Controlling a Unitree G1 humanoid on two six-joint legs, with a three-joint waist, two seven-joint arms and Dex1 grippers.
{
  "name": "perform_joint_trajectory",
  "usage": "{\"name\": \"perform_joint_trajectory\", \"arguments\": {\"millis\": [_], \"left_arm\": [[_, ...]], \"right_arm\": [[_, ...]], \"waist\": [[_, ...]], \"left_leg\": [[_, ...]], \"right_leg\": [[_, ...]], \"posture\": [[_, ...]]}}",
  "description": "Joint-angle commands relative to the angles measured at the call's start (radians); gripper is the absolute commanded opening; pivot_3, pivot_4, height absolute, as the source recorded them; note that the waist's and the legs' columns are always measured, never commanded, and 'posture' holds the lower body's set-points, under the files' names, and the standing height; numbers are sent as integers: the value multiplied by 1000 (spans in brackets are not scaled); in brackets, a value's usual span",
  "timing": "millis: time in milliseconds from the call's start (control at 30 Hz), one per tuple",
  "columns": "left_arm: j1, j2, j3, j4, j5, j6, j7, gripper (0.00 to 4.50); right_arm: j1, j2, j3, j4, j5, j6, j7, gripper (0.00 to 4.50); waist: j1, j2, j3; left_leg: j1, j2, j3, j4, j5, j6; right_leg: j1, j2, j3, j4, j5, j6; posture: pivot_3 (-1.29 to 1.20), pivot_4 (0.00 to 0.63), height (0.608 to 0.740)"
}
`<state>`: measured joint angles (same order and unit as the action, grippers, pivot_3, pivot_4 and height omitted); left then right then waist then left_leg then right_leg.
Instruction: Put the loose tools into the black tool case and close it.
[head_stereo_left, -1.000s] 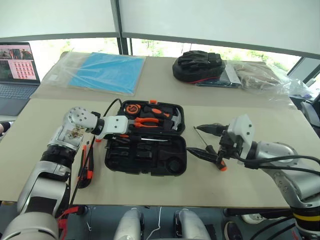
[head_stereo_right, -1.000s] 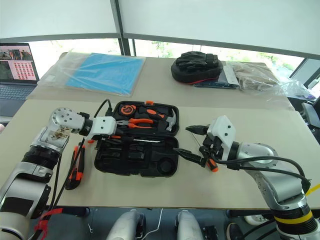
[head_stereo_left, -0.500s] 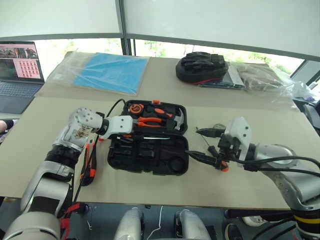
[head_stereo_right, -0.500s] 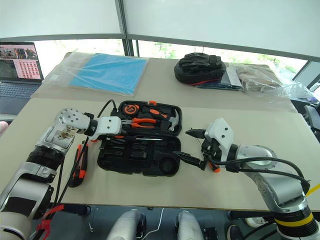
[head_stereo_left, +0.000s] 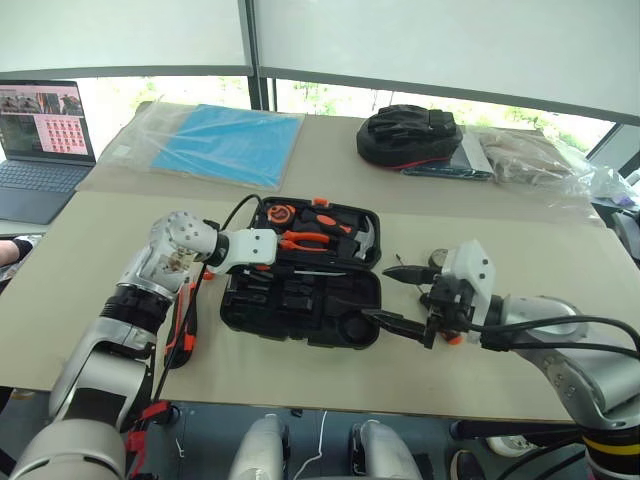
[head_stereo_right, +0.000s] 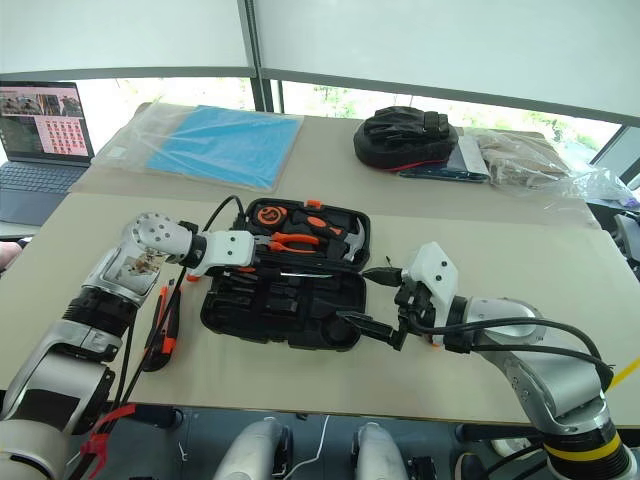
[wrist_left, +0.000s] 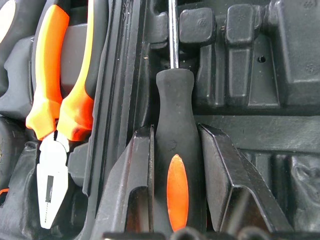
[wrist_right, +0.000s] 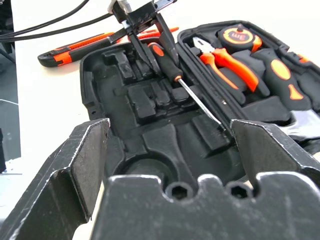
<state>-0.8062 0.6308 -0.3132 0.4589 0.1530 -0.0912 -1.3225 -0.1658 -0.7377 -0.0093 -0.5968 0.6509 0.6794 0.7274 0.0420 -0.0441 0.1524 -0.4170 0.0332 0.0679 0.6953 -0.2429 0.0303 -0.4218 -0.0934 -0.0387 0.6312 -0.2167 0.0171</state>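
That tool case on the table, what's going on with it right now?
The robot is packing the black tool case, which lies open on the table. Its left hand has a black-and-orange screwdriver between its fingers, laid along the case's near half beside the pliers. The right hand hovers open at the case's right edge. A utility knife lies on the table to the case's left.

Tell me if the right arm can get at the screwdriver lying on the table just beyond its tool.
Probably yes. The right tool is open and empty, and the screwdriver lies on bare table right behind it, beside the black tool case. The arm's own wrist partly hides it, so it would have to pull back first.
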Motion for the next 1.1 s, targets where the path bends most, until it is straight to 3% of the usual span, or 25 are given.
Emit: {"name": "perform_joint_trajectory", "arguments": {"millis": [33, 67, 300, 400, 600, 1100], "left_arm": [[-12, -7, 44, -21, -50, -65, 31, 2770], [-11, -8, 59, -20, -68, -72, 35, 3068], [17, -16, 155, -35, -204, -59, 41, 3068], [35, -33, 184, -10, -249, 5, 53, 2329], [100, -65, 158, 21, -238, 35, 74, 108], [151, -86, 62, 38, -141, 98, 140, 45]], "right_arm": [[8, 4, -20, -47, 29, 5, 4, 4500], [11, 6, -21, -51, 34, 6, 6, 4500], [61, 14, -27, -63, 44, -9, 18, 4500], [77, 37, -32, -49, 32, -39, 13, 4500], [131, 65, -55, -13, -15, -100, 4, 4500], [158, 82, -61, -42, -15, -94, -32, 4500]], "waist": [[-1, 0, 0], [-1, 0, 0], [-8, 0, 0], [-14, 0, 0], [-18, 0, 0], [-16, 3, -2]], "left_leg": [[0, 0, 0, 0, 0, 0], [0, 0, 0, 0, 0, 0], [-2, 0, -1, 0, 0, 1], [-1, 0, -1, 0, 0, 1], [-1, 0, -1, 0, 0, 1], [1, 0, -1, 0, 0, 1]], "right_leg": [[0, 0, 0, 0, 0, 0], [0, 0, 0, 0, 0, 0], [-1, 1, 0, 0, 0, 0], [-1, 1, 0, 0, 0, 0], [-1, 1, 0, -1, 0, 0], [1, 1, 0, 0, 0, 0]], "posture": [[0, 150, 740], [0, 150, 740], [0, 150, 740], [0, 150, 740], [0, 150, 740], [0, 150, 740]]}}
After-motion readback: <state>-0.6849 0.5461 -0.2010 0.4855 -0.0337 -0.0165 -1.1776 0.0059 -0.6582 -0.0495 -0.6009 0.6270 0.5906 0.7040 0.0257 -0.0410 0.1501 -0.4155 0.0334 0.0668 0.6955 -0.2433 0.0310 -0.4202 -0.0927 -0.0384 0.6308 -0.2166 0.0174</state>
